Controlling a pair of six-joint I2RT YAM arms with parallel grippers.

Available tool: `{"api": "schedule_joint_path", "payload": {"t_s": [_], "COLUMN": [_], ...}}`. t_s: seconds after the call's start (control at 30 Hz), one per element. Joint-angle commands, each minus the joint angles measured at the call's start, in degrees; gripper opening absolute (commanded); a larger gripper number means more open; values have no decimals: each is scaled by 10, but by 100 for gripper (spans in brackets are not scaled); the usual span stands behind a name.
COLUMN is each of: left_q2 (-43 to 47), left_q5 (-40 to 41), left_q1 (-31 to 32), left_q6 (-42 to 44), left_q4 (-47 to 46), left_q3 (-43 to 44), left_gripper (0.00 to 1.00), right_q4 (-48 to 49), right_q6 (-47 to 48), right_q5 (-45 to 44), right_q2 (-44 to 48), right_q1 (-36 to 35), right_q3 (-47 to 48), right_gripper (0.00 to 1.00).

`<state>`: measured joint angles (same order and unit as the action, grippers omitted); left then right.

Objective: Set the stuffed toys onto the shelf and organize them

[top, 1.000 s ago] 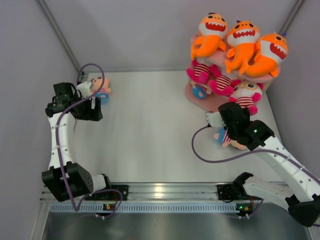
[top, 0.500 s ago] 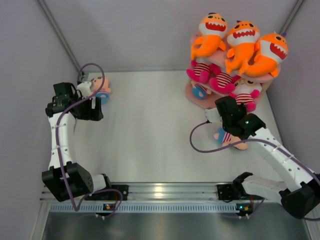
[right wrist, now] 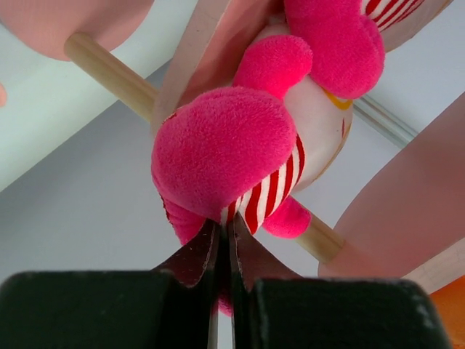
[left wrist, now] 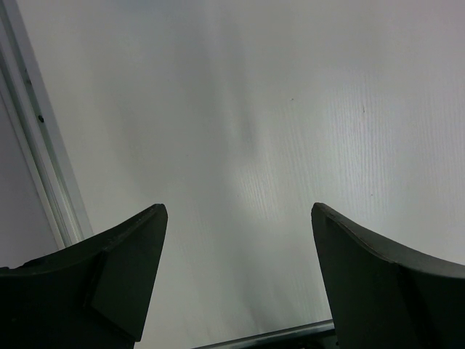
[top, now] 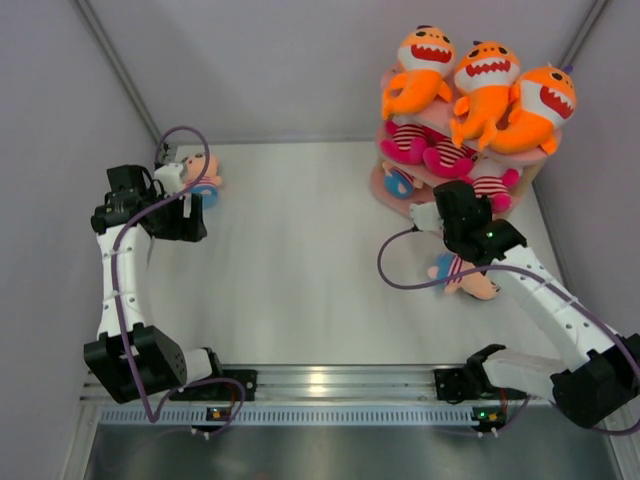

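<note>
The pink shelf (top: 379, 186) stands at the back right. Three orange sharks (top: 484, 78) lie on its top board. Pink-striped dolls (top: 428, 148) lie on the middle board, and a blue-bodied doll (top: 401, 183) is on the bottom board. My right gripper (top: 470, 200) is shut on a pink-striped doll (top: 490, 185) at the shelf's front edge. In the right wrist view the gripper (right wrist: 224, 231) pinches that doll's (right wrist: 232, 145) striped cloth beside a wooden post (right wrist: 109, 69). My left gripper (left wrist: 236, 218) is open over bare table, next to a blue-bodied doll (top: 201, 174).
Another doll (top: 468, 279) lies on the table under my right arm. Grey walls close in the table on the left, back and right. A metal rail (top: 330, 382) runs along the near edge.
My right gripper has carried the pink-striped doll a little farther away from me. The left arm has not moved.
</note>
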<state>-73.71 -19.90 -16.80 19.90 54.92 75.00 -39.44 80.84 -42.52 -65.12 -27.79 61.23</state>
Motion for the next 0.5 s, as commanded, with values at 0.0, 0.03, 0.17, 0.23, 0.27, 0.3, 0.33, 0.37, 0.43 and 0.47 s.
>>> {"api": "schedule_joint_path", "payload": {"t_s": [0.0, 0.03, 0.17, 0.23, 0.27, 0.3, 0.33, 0.37, 0.43, 0.47], "left_q2": [1, 2, 1, 1, 1, 1, 1, 0, 0, -1], "left_q5": [-9, -9, -8, -8, -8, -8, -8, -6, -7, -7], "left_q1": [1, 1, 1, 1, 1, 1, 1, 1, 1, 1], "left_q6": [11, 12, 13, 13, 13, 14, 15, 14, 15, 15], "left_q4": [-2, -2, -2, -2, -2, -2, -2, -2, -2, -2], "left_q3": [4, 4, 2, 2, 1, 1, 1, 1, 1, 1], "left_gripper": [86, 86, 86, 86, 86, 86, 86, 86, 86, 86], "right_q4": [65, 76, 96, 101, 106, 106, 107, 105, 103, 100], "right_q6": [7, 7, 10, 10, 10, 10, 9, 7, 2, 0], "right_q5": [15, 16, 24, 25, 25, 25, 25, 26, 31, 31], "right_q2": [-1, -1, 5, 10, 10, 11, 13, 15, 20, 22], "right_q1": [17, 19, 26, 28, 30, 33, 33, 33, 33, 33], "right_q3": [21, 18, -1, -12, -15, -18, -20, -21, -23, -24], "right_gripper": [4, 7, 29, 40, 43, 46, 51, 53, 55, 56]}}
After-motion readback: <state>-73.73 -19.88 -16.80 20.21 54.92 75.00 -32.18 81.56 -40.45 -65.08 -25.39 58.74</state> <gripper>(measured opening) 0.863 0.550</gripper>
